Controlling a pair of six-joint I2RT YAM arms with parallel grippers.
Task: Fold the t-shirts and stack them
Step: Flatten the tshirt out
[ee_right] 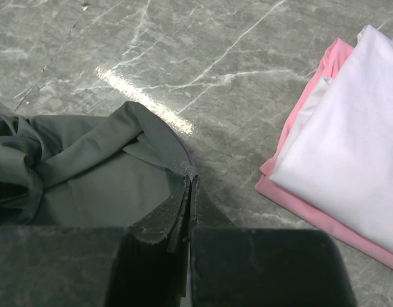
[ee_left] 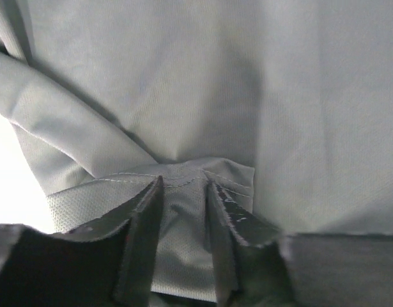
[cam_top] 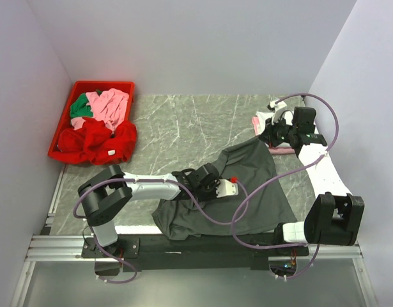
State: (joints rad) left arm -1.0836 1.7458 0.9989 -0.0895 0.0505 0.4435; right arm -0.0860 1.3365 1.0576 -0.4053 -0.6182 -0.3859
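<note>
Left wrist view: left end effector (ee_left: pixel 184 183) sits half-spread astride the dark grey t-shirt (ee_left: pixel 247 83) hem; right wrist view: right end effector (ee_right: pixel 188 184) pinches its edge thinly and could slip.

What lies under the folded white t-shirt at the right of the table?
A folded pink t-shirt, its edges showing beside the white t-shirt. Whether anything more lies beneath is covered.

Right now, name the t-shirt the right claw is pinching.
The dark grey t-shirt, the only one spread open; the right claw is shut on its edge. The white t-shirt and pink t-shirt lie folded beside it.
</note>
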